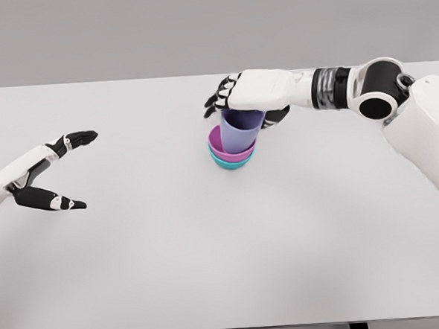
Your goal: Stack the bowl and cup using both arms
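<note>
Right hand (247, 97) grips cup (240, 130) seated in stacked bowls (231, 155).

right hand (246, 96) grips cup (240, 130) | cup in stacked bowls (231, 156) | left hand (47, 175) spread

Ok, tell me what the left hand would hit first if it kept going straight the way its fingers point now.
The left hand is open, fingers pointing right across the bare table. Going straight on, the line probably leads toward the bowl holding the purple cup, under the right hand. Nothing lies between; height is unclear.
</note>
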Controlling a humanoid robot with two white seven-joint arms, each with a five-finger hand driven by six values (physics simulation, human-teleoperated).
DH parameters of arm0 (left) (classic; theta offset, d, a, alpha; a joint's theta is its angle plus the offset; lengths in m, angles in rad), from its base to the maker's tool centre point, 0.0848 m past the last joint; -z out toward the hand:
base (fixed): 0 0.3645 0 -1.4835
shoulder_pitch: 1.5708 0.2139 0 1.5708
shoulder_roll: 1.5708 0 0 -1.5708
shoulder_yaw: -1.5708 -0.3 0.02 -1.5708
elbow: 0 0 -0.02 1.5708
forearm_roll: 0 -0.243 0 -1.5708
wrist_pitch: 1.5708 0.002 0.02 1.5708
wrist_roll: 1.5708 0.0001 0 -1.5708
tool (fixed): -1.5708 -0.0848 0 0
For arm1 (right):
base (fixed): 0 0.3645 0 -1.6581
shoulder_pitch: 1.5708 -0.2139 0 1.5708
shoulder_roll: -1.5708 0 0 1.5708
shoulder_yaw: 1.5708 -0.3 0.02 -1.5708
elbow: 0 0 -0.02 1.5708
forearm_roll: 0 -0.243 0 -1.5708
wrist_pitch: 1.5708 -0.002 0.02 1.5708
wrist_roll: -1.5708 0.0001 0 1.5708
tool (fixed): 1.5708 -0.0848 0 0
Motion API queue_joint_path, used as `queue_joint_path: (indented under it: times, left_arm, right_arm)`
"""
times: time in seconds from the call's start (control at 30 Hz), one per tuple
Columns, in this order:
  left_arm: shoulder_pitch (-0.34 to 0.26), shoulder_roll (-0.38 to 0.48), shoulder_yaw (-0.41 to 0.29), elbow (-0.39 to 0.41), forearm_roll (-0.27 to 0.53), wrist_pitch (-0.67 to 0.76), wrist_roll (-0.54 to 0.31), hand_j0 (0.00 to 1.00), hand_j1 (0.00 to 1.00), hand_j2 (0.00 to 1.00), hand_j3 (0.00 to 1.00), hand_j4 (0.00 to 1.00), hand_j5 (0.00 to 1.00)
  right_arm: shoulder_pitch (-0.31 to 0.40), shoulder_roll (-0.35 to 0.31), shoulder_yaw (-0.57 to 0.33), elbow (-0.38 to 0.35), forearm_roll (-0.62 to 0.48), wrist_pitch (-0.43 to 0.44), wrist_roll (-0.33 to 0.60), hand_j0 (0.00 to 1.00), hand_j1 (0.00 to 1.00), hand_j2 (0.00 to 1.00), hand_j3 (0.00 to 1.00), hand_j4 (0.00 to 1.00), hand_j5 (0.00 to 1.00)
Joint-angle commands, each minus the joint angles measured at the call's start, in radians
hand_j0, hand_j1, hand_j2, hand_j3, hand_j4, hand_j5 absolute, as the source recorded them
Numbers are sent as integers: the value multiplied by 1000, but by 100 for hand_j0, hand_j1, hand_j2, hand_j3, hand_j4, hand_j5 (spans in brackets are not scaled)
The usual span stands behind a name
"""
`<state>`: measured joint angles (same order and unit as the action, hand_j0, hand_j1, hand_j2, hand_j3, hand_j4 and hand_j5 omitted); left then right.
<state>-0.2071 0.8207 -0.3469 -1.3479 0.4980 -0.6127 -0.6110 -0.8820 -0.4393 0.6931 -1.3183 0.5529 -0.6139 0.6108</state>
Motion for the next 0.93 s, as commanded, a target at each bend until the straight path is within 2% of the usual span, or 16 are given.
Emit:
queue_joint_path:
  times: [0.0, 0.07, 0.2, 0.3, 0.4, 0.43, 0.57, 0.63, 0.9]
  left_arm:
    - [-1, -2, 0, 0, 8, 2, 0, 100, 100, 100, 100, 100, 100]
    - [-2, -2, 0, 0, 8, 2, 0, 100, 100, 100, 100, 100, 100]
    - [-1, -2, 0, 0, 8, 2, 0, 100, 100, 100, 100, 100, 100]
    - [0, -2, 0, 0, 8, 2, 0, 100, 100, 100, 100, 100, 100]
    - [-2, -6, 0, 0, 10, 2, 0, 100, 100, 100, 100, 100, 100]
    - [-2, -6, 0, 0, 10, 2, 0, 100, 100, 100, 100, 100, 100]
    - [-3, -6, 5, 30, 7, 2, 0, 100, 100, 100, 100, 100, 100]
    - [-3, -6, 32, 33, 5, 2, 0, 100, 100, 100, 100, 100, 100]
    - [8, -6, 31, 38, -10, 2, 0, 100, 100, 100, 100, 100, 100]
  right_arm:
    - [0, -6, -20, -24, -11, 3, 0, 100, 100, 100, 100, 100, 100]
    - [0, -16, -67, -61, -13, 3, 0, 100, 100, 100, 100, 100, 100]
    - [0, -52, -129, -82, -13, 3, 0, 100, 100, 100, 100, 100, 100]
    - [6, -114, -168, -27, -14, 3, 0, 100, 100, 100, 100, 100, 100]
    - [11, -127, -168, 185, -13, 3, 0, 100, 100, 100, 100, 100, 100]
    - [12, -141, -167, 211, -13, 3, 0, 100, 100, 100, 100, 100, 100]
    - [26, -173, -158, 228, -5, 3, 0, 100, 100, 100, 100, 100, 100]
    - [31, -174, -156, 229, -4, 3, 0, 100, 100, 100, 100, 100, 100]
    - [31, -174, -156, 244, -2, 3, 0, 100, 100, 100, 100, 100, 100]
